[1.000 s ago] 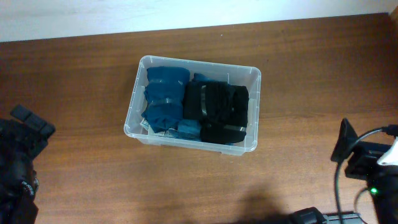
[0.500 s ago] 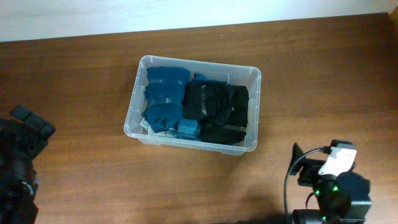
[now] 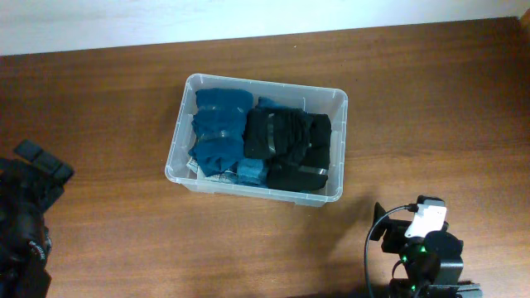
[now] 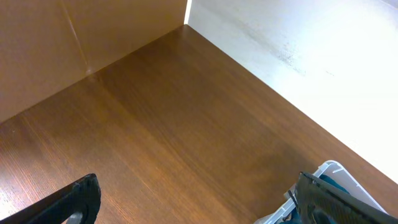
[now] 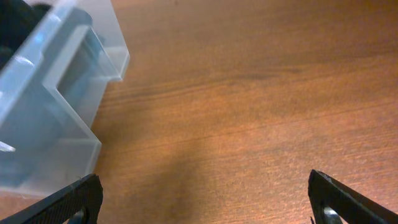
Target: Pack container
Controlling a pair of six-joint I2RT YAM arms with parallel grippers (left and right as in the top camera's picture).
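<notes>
The clear plastic container [image 3: 257, 190] sits at the table's middle. Inside lie blue folded cloths [image 3: 217, 128] on the left and black folded cloths [image 3: 290, 145] on the right; its base is hidden under them. My left gripper [image 4: 199, 208] is open and empty over bare wood, with the container's corner [image 4: 329, 169] by its right finger. My right gripper [image 5: 205, 205] is open and empty above the table, with the container's wall [image 5: 56, 106] to its left. In the overhead view the left arm [image 3: 25, 223] is at the lower left and the right arm [image 3: 422, 252] at the lower right.
A white wall [image 3: 248, 16] runs along the table's far edge. In the left wrist view a brown panel [image 4: 74, 43] stands at the table's far left corner.
My right arm has swung in from the right edge to the left and toward the front edge. The left arm and the container have not moved.
</notes>
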